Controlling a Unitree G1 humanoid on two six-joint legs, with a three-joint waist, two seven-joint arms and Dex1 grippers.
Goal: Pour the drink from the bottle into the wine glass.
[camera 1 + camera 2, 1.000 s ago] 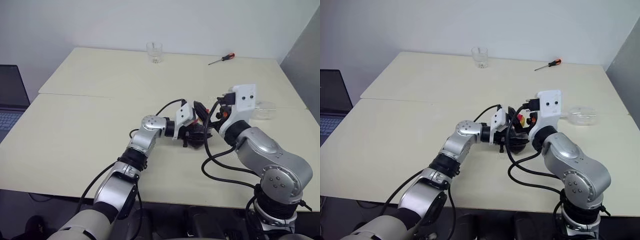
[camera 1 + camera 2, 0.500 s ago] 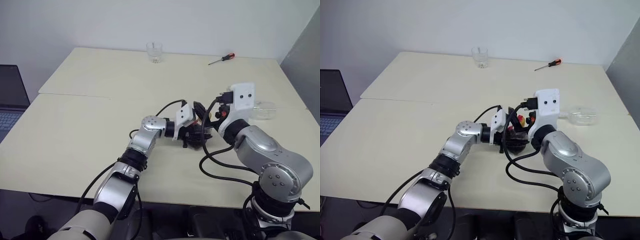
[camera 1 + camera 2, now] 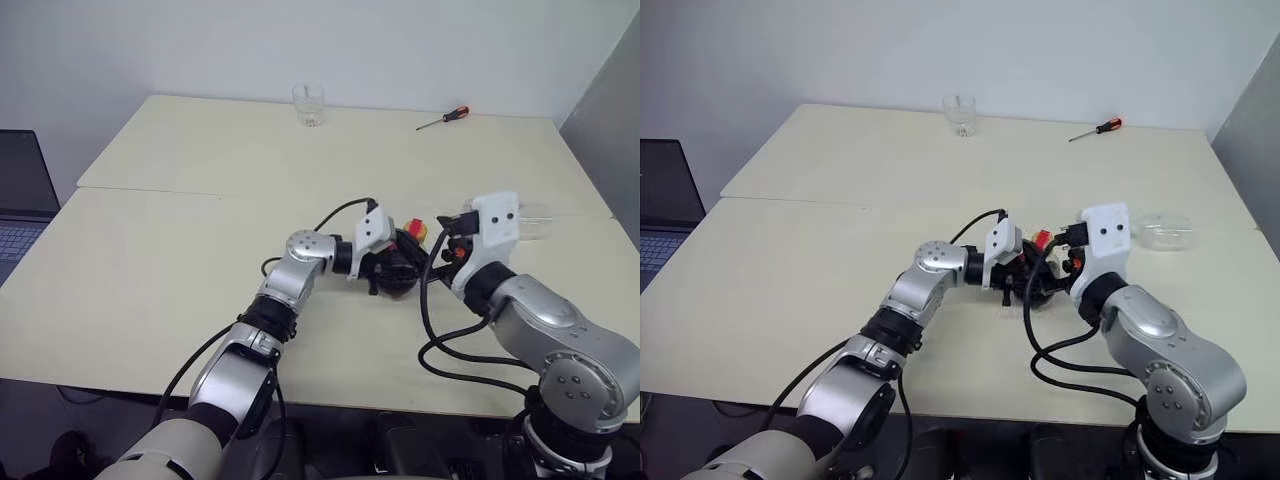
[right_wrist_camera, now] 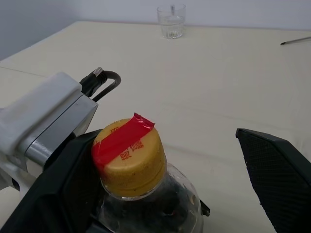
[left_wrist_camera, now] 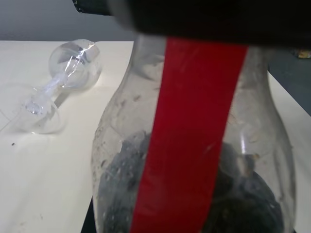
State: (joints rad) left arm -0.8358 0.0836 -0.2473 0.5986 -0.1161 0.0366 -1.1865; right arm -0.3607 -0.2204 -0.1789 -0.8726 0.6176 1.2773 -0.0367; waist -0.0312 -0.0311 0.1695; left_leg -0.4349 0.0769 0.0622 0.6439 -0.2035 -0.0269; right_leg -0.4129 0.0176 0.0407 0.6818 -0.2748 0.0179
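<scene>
1. Beside the fallen wine glass (image 3: pixel 1162 231), the left gripper (image 3: pixel 392 268) clamped the bottle (image 4: pixel 146 194) upright, its yellow cap (image 4: pixel 129 156) on.
2. Right gripper (image 4: pixel 160 184) gaped wide, empty, straddling the cap.
3. Uncapping called for a square, centred pinch; righting that glass must precede pouring.

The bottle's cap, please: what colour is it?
Yellow-orange cap with a red tape strip, clearest in the right wrist view.

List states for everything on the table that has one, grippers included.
bottle: upright, yellow cap on, dark drink inside
wine glass: lying on its side, empty
tumbler: upright at the far edge
screwdriver: lying flat
left gripper: shut on bottle
right gripper: open, beside the cap
</scene>
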